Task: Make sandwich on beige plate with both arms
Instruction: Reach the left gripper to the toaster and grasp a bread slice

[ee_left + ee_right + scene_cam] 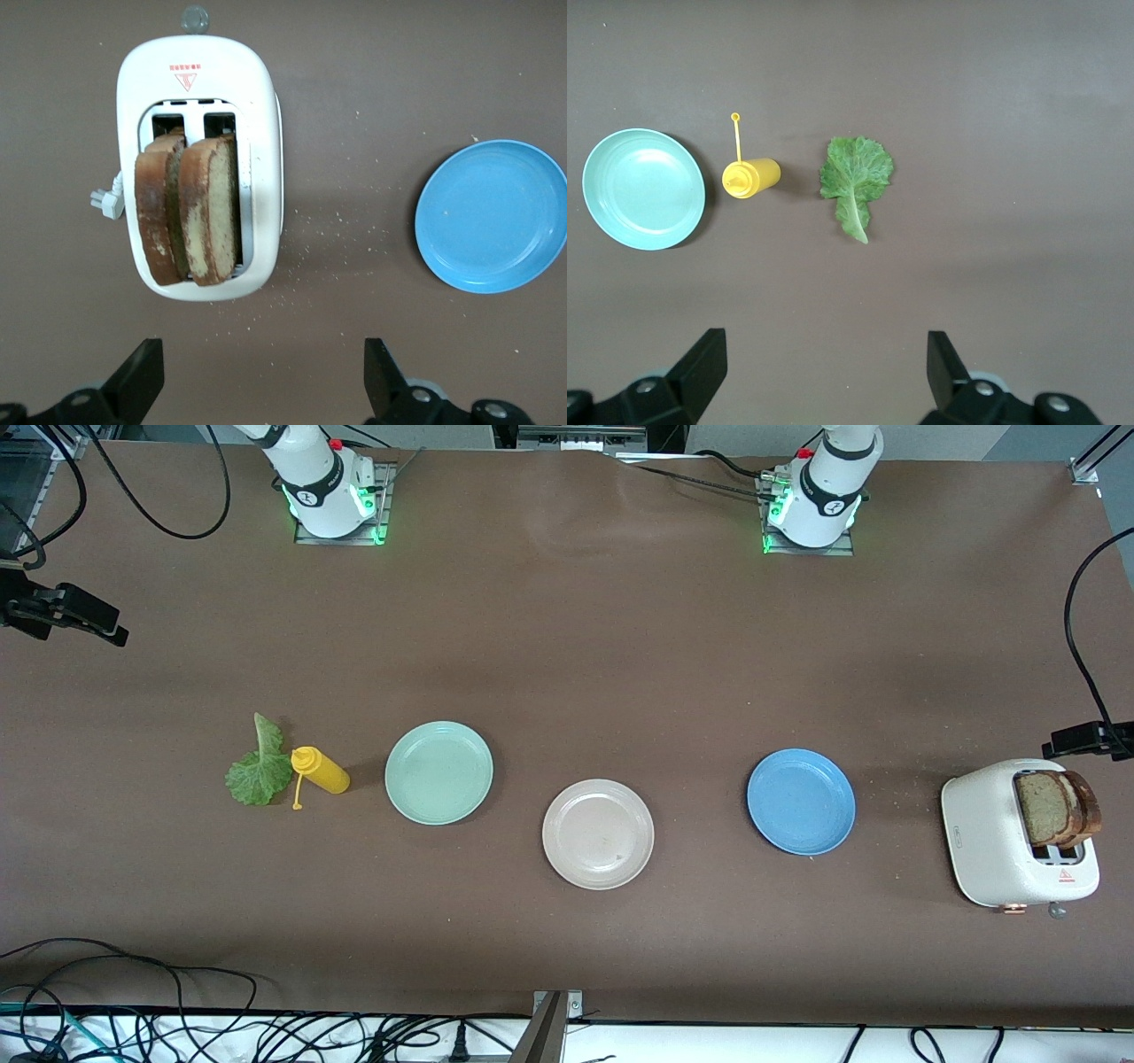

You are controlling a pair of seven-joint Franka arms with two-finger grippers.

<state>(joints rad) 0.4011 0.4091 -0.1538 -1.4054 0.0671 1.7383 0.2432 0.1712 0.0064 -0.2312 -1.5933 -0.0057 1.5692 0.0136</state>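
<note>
The left gripper (257,381) hangs in the air with its fingers (142,376) spread wide and nothing between them. Straight below its wrist camera stands the toaster (257,115), at the left arm's end of the table. Two bread slices (188,208) stick up out of its slots, side by side and touching, well clear of the fingers. Crumbs lie on the table (567,646) beside the toaster. The blue plate (493,215) sits next along, toward the middle of the table.

The right gripper (824,376) also hangs high, fingers (704,367) wide apart and holding nothing. Under it lies the lettuce (856,181), flat on the table at the right arm's end. The yellow bottle (750,177) stands upright just beside the leaf, its cap dangling on a strap. The green plate (643,188) comes after the bottle, toward the middle.

The beige plate (598,833) rests between the green plate (438,771) and the blue plate (801,801), nearer the front camera than both. It is bare and well apart from both grippers, from the bread (1054,808) and from the lettuce (258,766).
</note>
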